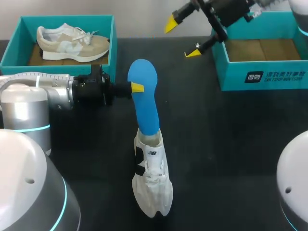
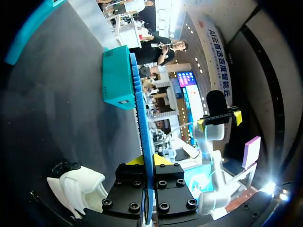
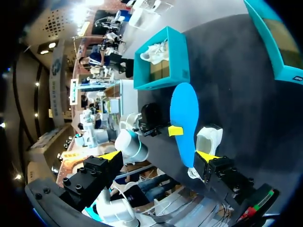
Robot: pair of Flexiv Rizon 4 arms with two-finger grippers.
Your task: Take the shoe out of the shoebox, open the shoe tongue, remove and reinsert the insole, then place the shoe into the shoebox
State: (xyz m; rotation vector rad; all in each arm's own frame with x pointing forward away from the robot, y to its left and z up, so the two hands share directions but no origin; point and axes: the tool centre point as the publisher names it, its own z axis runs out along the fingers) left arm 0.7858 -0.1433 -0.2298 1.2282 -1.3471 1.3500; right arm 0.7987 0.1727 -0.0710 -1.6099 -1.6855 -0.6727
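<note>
Lower middle of the head view, the white shoe lies on the dark worktop, toe toward the bottom edge, mouth facing up the frame. Clear of that mouth, in the air, is the blue insole, its long axis running almost straight up the frame in line with the shoe, lower end free above the shoe. In from the left edge, the left gripper has its fingers pinched onto the insole's upper half. That's the arm on the job, holding the free insole still while the right gripper moves toward it. Upper right, the right gripper moves with fingers spread wide, holding nothing, well apart from the insole, beside the empty shoebox. Upper left, a second box carries a beige shoe. The left wrist view settles what the head view hides: the insole edge-on, clamped from both sides. The right wrist view gives its broad face, ahead of its own open fingers.
</note>
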